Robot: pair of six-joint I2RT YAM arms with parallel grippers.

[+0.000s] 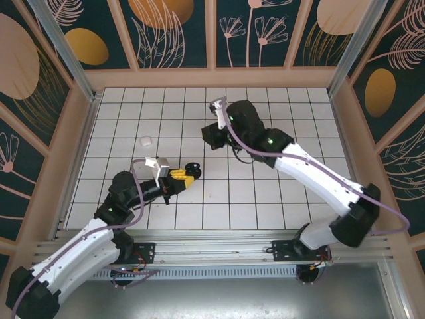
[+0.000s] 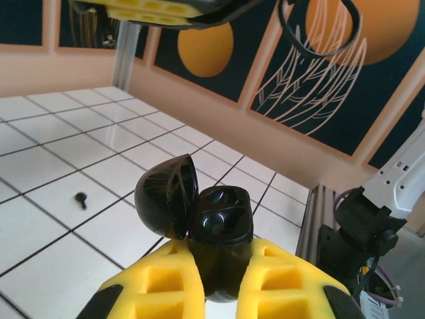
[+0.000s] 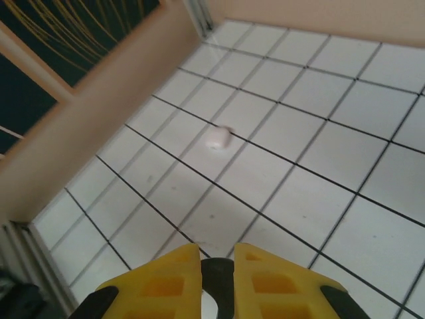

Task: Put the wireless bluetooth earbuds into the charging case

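Observation:
My left gripper (image 2: 221,247) (image 1: 185,175) is shut on the black charging case (image 2: 222,222) (image 1: 193,167), gripping its lower body between the yellow fingers (image 2: 159,279). The case's lid (image 2: 165,196) hangs open to the left, and its two hollow wells face up. One black earbud (image 2: 81,198) lies on a white tile to the left of the case. My right gripper (image 3: 217,258) (image 1: 214,137) hovers over the tiles further back, shut on a small black piece (image 3: 216,267) that looks like the other black earbud; most of it is hidden by the fingers.
A small whitish rounded object (image 3: 217,137) (image 1: 146,141) lies on the tiled floor (image 1: 265,193) at the left. Peach walls (image 1: 212,78) enclose the floor on three sides. The metal rail (image 1: 219,249) and the right arm's base (image 2: 355,229) stand at the near edge.

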